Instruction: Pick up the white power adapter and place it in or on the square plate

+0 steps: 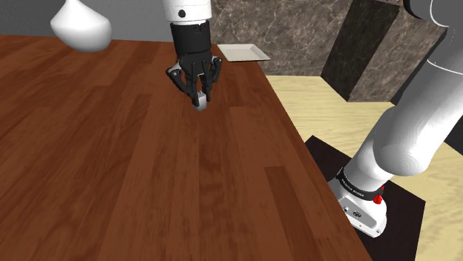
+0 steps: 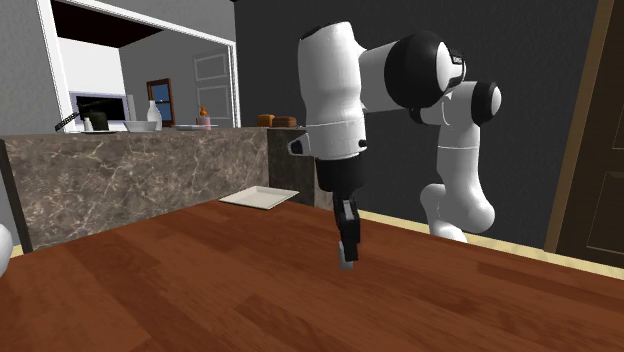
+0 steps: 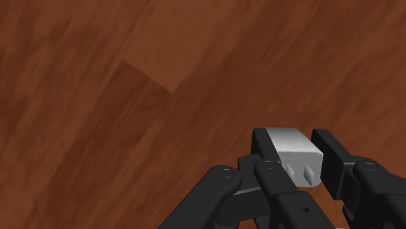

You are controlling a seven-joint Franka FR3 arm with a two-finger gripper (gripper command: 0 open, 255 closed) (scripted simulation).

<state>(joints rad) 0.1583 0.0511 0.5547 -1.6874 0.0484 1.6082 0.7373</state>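
Note:
A small white power adapter [image 3: 296, 154] with two short prongs sits clasped between the black fingers of my gripper [image 3: 297, 156], which is shut on it. In the shoulder view the gripper [image 1: 201, 99] points down at the brown wooden table [image 1: 111, 163] with the adapter [image 1: 200, 101] at its tips, at or just above the surface. The second exterior view shows the gripper [image 2: 346, 256] low over the table, the adapter [image 2: 346, 263] at its tips. The square plate [image 1: 243, 51] is white and lies at the table's far edge, beyond the gripper; it is also in the second exterior view [image 2: 259, 197].
A white rounded object [image 1: 81, 28] hangs over the table's far left in the shoulder view. A marble-faced counter [image 2: 140, 175] stands behind the plate. The table edge [image 1: 297, 141] runs along the shoulder view's right, with pale floor and my stand [image 1: 367, 211] beyond it.

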